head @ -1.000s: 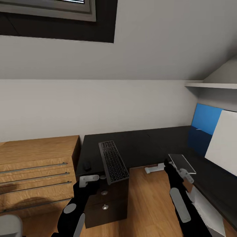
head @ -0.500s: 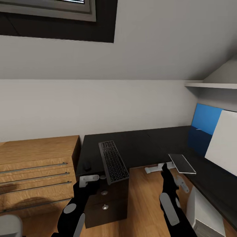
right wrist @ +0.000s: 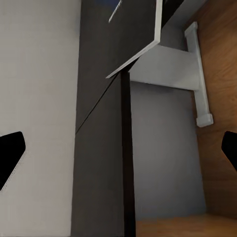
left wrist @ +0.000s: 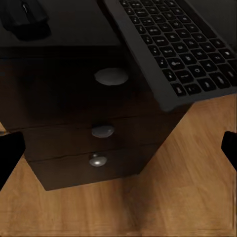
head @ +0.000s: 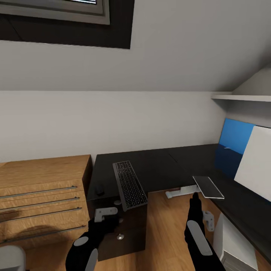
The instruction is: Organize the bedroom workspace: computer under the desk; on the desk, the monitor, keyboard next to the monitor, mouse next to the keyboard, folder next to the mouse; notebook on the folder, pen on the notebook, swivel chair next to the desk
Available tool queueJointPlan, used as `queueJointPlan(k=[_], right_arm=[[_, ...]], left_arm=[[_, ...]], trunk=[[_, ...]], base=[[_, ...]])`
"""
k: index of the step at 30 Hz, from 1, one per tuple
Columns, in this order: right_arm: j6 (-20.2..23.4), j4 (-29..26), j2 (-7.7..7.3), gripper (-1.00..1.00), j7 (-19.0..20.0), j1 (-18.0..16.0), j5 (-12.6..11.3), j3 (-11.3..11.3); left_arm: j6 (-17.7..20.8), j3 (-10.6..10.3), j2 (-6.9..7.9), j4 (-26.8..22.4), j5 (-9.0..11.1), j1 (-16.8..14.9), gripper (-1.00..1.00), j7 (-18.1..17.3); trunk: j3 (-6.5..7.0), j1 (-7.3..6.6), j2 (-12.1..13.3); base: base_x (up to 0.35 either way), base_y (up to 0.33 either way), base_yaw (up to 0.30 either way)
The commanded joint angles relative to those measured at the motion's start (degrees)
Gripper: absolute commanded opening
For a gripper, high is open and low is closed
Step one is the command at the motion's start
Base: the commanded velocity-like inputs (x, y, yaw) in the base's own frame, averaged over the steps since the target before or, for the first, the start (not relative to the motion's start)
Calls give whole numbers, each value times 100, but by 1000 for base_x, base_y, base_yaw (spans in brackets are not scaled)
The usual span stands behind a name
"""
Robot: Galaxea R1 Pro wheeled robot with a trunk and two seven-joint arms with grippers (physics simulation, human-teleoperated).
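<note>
The keyboard lies on the black desk, its near end hanging over the front edge. The small black mouse sits just left of it. My left gripper is open in front of the drawer unit, below the keyboard. The dark-grey notebook rests flat on the desk's right wing, overhanging the edge. Just below it my right gripper is open and empty. A light-grey computer stands under the desk. The monitor and folder are out of view.
A light-wood drawer chest adjoins the desk on the left. A blue wall panel and a white board stand at the right, with a thin pale stick near them. A white desk foot lies on the floor.
My right gripper let go of the notebook, which now lies flat on the desk edge, and dropped below it. My left gripper sank a little in front of the drawers.
</note>
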Motion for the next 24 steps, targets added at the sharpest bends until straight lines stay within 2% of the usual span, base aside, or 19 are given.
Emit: queueJointPlan(k=[1,5,8,10,14,15,16,17,18,21,24], right_arm=[[-15,-7,2,100,45,-3,-42,-7],[-22,-8,0,100,133,-3,-61,-11],[-24,-8,-3,100,160,-3,-62,-12],[-25,-8,-8,100,170,-3,-63,-13],[-26,-8,-15,100,177,-3,-63,-13],[-26,-8,-16,100,178,-3,-63,-13],[-26,-8,-16,100,178,-3,-63,-13],[-26,-8,-17,100,179,-3,-62,-17],[-26,-8,-17,100,179,-3,-62,-19],[-26,-8,-25,100,180,-3,-63,-24],[-25,-8,-49,100,180,-3,-63,-48]], left_arm=[[100,-24,2,-6,204,-3,100,49],[233,-52,5,-8,495,0,100,31],[362,-56,5,-8,566,0,100,-117],[442,-51,5,-9,590,0,100,-424],[518,-15,98,-9,605,0,100,-1413],[534,-4,165,-9,609,0,100,-1753],[542,3,203,-9,612,0,100,-1915],[556,24,313,-9,626,0,100,-2362],[561,33,370,-9,663,0,100,-2627],[567,47,455,-9,871,0,100,-3075],[570,87,553,-9,1140,0,100,-3263]], trunk=[[-7,0,-4],[-7,0,-4],[-7,0,-4],[-7,0,-4],[-7,0,-4],[-7,0,-4],[-7,0,-4],[-7,0,-4],[-7,0,-4],[-7,0,-4],[-7,0,-4]], base=[[0,0,0],[0,0,0],[0,0,0],[0,0,0],[0,0,0],[0,0,0],[0,0,0],[0,0,0],[0,0,0],[0,0,0],[0,0,0]])
